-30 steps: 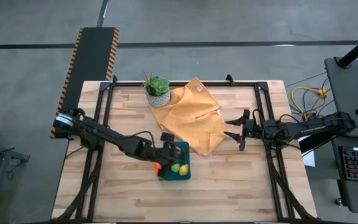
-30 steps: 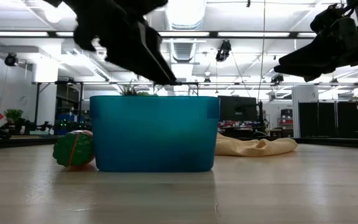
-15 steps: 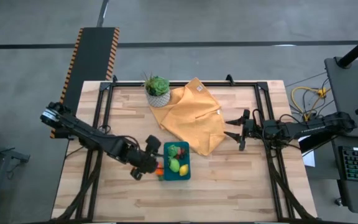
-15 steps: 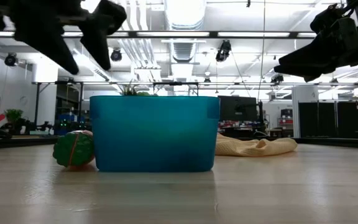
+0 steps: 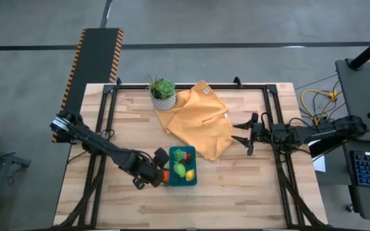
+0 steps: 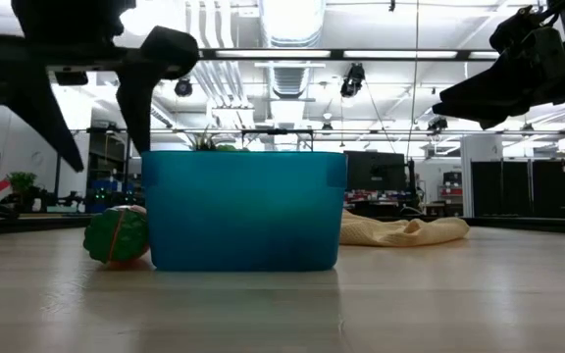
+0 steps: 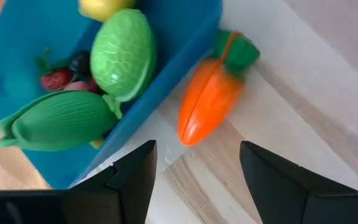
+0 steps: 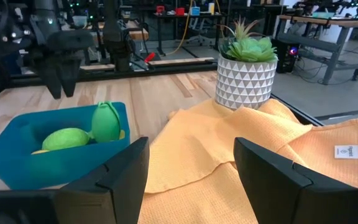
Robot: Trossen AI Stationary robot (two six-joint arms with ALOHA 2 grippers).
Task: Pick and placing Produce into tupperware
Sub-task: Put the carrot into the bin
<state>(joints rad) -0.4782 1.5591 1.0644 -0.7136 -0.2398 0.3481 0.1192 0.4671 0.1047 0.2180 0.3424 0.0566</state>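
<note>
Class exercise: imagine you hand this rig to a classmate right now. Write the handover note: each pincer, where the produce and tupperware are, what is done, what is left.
Left pincer: open, empty, poised above the orange carrot.
Right pincer: open, empty, waiting at the right edge of the yellow cloth.
Tupperware: near the table's front, middle.
Done: a green corn piece, a lime-green fruit, a yellow piece and small red and dark pieces lie inside it.
Left: the carrot lies on the table, right against the tupperware's outer wall on the left arm's side. Pick it up and put it in.
</note>
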